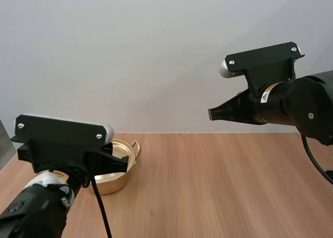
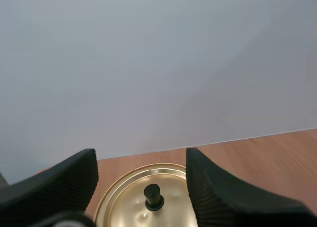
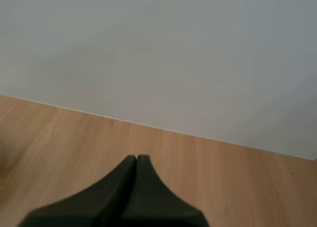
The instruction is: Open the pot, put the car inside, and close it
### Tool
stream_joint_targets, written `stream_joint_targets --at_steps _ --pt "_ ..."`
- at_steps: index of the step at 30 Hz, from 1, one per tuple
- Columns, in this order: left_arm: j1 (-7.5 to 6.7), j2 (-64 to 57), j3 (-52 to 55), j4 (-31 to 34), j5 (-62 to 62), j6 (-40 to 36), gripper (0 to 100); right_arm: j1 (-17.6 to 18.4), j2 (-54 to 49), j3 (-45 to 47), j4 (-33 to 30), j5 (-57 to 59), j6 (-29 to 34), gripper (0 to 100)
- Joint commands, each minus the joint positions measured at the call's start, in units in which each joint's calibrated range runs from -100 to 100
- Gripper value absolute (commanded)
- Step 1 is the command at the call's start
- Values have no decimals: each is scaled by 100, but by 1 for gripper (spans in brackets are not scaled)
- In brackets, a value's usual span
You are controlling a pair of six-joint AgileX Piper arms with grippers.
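Observation:
A gold pot [image 1: 115, 171] with side handles stands at the table's left, mostly hidden behind my left arm. Its gold lid [image 2: 143, 197] is on, with a black knob [image 2: 153, 196] at the centre. My left gripper [image 2: 141, 172] hovers over the lid, open, one finger on each side of the knob and clear of it. My right gripper [image 1: 212, 113] hangs high above the table's right half, shut on nothing; its fingers [image 3: 137, 160] lie together as one dark wedge over bare wood.
The wooden table [image 1: 218, 186] runs to a plain light wall at the back. At the far left edge stands a grey panel [image 1: 4, 144].

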Motion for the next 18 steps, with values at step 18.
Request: stream_joint_targets --at_steps 18 --pt "-294 -387 871 1246 -212 -1699 25 -708 -1732 3113 579 -2823 -82 0"
